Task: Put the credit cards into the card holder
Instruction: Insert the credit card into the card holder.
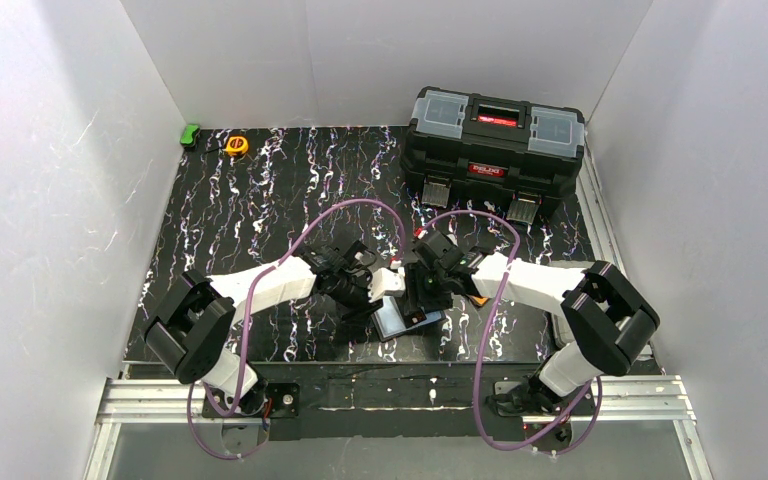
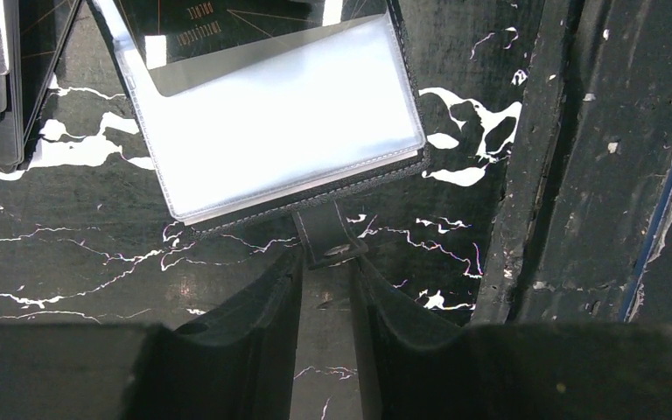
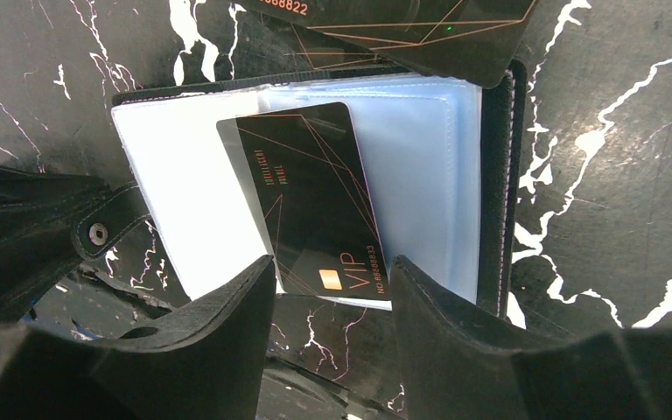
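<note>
Right wrist view: VIP card (image 3: 315,201) half sleeved in open card holder (image 3: 490,175) on counter (image 3: 621,131); right gripper (image 3: 332,267) jaws astride card end, grip indeterminate. Left gripper (image 2: 325,262) jaws flanking clasp tab (image 2: 322,229) as anchor, closure indeterminate.

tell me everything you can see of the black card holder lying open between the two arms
The small black leather-like folding card holder lies open and flat on the black white-veined table. It has a stitched rim and a stack of clear, bluish, shiny plastic sleeves. Its short clasp tab with a metal snap points into the left gripper, whose fingers flank its end; a grip cannot be told. A black orange-lined VIP card, held by the right gripper, sits partly inside one sleeve.
</note>
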### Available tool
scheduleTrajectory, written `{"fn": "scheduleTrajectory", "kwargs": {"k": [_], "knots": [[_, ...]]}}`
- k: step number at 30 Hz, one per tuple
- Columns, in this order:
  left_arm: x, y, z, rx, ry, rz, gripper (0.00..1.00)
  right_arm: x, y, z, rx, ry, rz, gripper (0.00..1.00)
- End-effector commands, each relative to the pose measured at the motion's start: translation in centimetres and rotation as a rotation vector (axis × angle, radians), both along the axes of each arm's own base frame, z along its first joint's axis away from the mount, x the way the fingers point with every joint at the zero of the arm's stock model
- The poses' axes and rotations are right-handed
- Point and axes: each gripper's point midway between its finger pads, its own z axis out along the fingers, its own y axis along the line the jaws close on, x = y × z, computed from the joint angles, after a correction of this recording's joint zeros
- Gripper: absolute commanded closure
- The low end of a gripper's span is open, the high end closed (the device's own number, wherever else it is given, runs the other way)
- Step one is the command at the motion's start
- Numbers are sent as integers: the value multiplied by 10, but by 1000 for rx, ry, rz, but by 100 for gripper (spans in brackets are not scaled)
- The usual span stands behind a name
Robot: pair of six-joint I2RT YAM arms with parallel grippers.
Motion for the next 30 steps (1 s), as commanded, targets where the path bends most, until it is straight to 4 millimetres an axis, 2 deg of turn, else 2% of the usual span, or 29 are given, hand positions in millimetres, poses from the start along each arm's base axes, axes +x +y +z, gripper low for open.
{"fn": "scheduleTrajectory", "kwargs": {"k": [1, 20, 30], "knots": [[-2, 0, 3, 3, -9, -18, 75, -2, 3, 3, 38, -1, -2, 43], [-5, 2, 1, 5, -20, -44, 77, -11, 26, 10, 121, 27, 24, 46], [-12, 1, 0, 1, -9, -78, 80, -16, 25, -2, 104, 57, 28, 50]]}}
